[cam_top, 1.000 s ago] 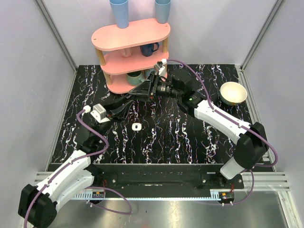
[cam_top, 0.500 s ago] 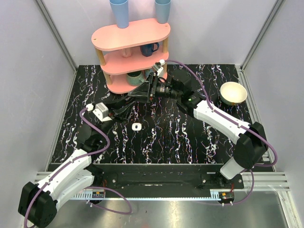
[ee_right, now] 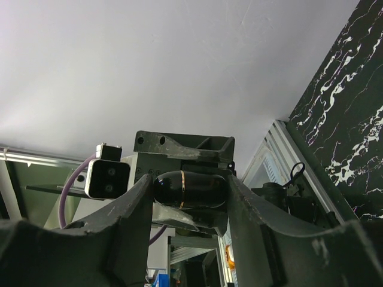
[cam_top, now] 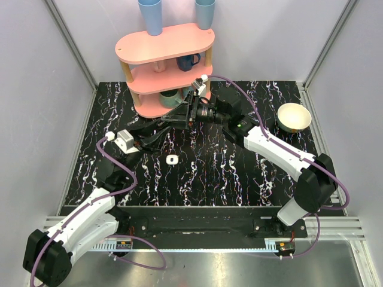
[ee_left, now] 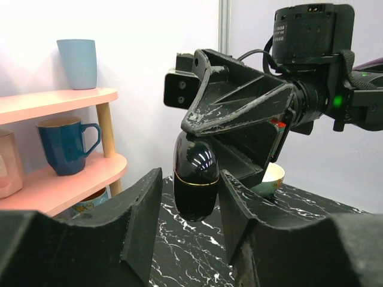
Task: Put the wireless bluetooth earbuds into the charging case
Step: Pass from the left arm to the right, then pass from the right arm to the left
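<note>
Black marbled tabletop (cam_top: 239, 173) below, little has moved this past second: my right hand (ee_right: 189, 180) pinches the shut black charging case (ee_left: 196, 179) aloft, my left hand (ee_left: 190, 200) sits spread around it, and the wireless bluetooth earbuds (cam_top: 172, 159) lie at its six o'clock, so nothing's inserted.

Front and middle of table (cam_top: 233, 182) – open, save a small white piece (cam_top: 172, 159) left of centre | back left – pink shelf (cam_top: 164, 45) blocks | just before it – left arm (cam_top: 90, 215) and right arm (cam_top: 278, 149) meet, barring the way | back right – bowl (cam_top: 294, 117) stands
</note>
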You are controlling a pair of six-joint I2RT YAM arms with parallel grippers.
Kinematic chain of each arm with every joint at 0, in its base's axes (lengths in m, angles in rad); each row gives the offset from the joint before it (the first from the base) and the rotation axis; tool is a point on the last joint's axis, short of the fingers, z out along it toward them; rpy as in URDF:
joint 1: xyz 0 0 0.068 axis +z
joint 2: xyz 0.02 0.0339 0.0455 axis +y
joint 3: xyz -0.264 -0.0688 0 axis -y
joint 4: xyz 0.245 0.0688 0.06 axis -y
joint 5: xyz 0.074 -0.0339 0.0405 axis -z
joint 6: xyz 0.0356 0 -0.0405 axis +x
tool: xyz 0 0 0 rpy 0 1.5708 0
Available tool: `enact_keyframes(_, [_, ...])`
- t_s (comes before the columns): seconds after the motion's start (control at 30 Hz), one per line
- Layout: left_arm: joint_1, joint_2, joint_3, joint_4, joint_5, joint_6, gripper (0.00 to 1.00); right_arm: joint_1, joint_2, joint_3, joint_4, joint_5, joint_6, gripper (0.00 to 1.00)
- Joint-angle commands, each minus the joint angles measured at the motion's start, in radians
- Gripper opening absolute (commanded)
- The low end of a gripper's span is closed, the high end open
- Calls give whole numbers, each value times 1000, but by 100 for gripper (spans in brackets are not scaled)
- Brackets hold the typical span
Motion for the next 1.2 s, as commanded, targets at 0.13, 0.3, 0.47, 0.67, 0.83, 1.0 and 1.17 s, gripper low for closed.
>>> enact_keyframes(0.13, [-3, 1, 9, 96, -6, -20, 36, 9, 4, 34, 41, -26, 15, 36])
enact_keyframes(0.3, [-5, 3, 9, 88, -1, -23, 34, 9, 5, 39, 49, -30, 15, 36])
enact_keyframes(0.47, [-5, 4, 9, 85, 3, -24, 40, 7, 5, 39, 55, -32, 18, 37])
enact_keyframes(0.67, [-5, 10, 9, 88, 15, -26, 46, 9, 7, 34, 66, -32, 27, 36])
enact_keyframes(0.83, [-6, 9, 6, 90, 3, -26, 39, 9, 7, 36, 64, -33, 29, 36])
enact_keyframes(1.0, [-8, 9, 11, 90, 0, -24, 28, 7, 5, 36, 64, -33, 29, 36])
enact_keyframes(1.17, [-8, 15, 20, 76, 17, -18, 9, 9, 5, 36, 63, -35, 29, 36])
